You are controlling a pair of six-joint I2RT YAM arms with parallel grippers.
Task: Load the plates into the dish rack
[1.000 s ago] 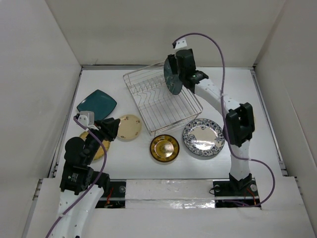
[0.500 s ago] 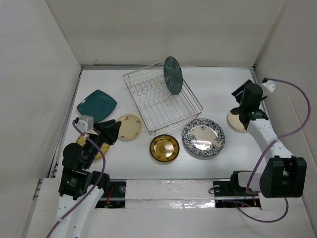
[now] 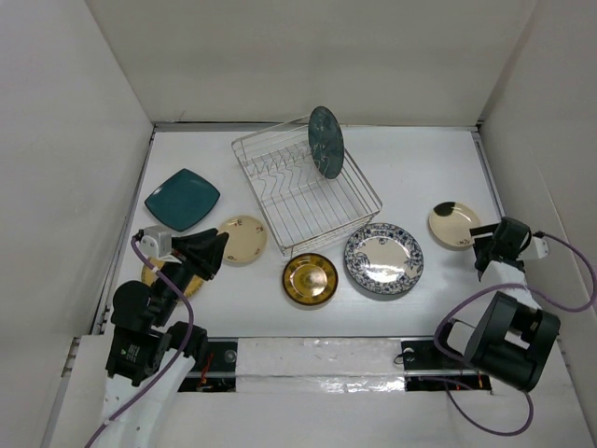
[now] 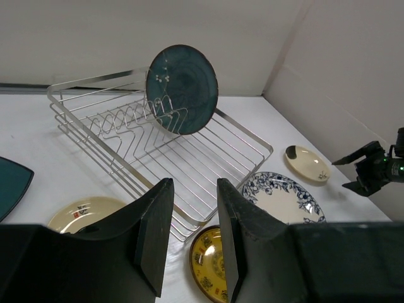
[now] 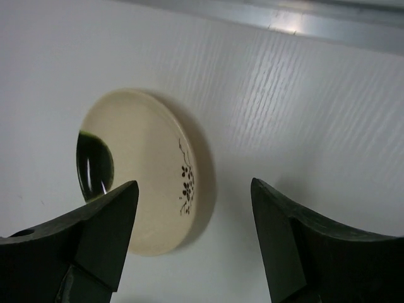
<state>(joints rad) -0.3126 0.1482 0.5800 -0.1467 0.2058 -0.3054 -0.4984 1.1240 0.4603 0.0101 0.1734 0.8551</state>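
The silver wire dish rack (image 3: 350,201) stands at the table's centre back, and a dark teal round plate (image 3: 326,140) stands upright in its far end; both show in the left wrist view, the rack (image 4: 252,136) and the plate (image 4: 182,88). A teal rounded-square plate (image 3: 183,199), a cream plate (image 3: 243,239), a gold-brown plate (image 3: 310,278) and a blue-and-white plate (image 3: 383,259) lie flat around the rack. My right gripper (image 3: 484,253) is open and empty, low beside a small cream plate (image 5: 139,170). My left gripper (image 3: 211,248) is open and empty above the table.
A yellowish plate (image 3: 154,273) lies partly hidden under my left arm. White walls enclose the table on the left, back and right. The small cream plate (image 3: 454,225) lies close to the right wall. A metal strip (image 5: 297,22) runs along the table edge.
My right arm let go of the dark teal plate, left it upright in the rack, and swung down to the right beside the small cream plate. My left gripper shifted slightly.
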